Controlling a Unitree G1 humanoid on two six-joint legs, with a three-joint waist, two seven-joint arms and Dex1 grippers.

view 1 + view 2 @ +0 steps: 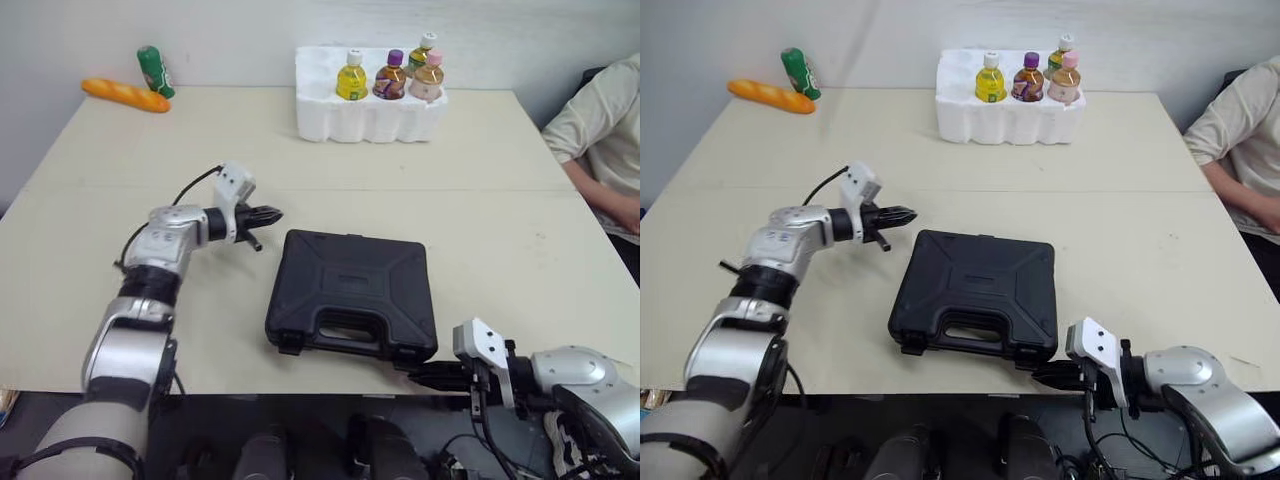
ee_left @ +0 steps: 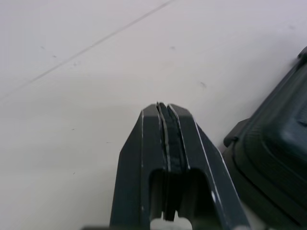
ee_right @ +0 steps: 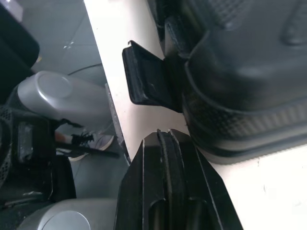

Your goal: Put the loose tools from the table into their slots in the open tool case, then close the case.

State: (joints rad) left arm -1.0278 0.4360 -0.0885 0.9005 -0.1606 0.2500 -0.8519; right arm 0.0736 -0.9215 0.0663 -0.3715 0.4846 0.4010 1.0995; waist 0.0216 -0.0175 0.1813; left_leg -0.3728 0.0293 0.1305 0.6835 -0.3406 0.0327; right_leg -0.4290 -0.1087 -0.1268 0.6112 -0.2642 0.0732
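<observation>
The case [image 1: 350, 292] lies flat in the middle of the table [image 1: 500, 230] with its lid down, and no loose tools are to be seen on the tabletop, so the task looks to be at its closing step. The case's long axis runs left to right, turned slightly. Its handle [image 1: 345, 325] side faces the near edge and its hinge side points far. The right gripper [image 1: 415, 375] sits low at the table's near edge, just beside the case's near right corner, with its jaws pressed together on nothing. In the right wrist view a latch [image 3: 146, 79] stands flipped out from the case's near side, close ahead of the fingertips. The closed tip is probably placed there to push that latch home. The left gripper [image 1: 272, 213] hovers just off the far left corner, pointing right, its jaws likewise shut and empty. It seems placed to steady the case against a shove from the near side.
</observation>
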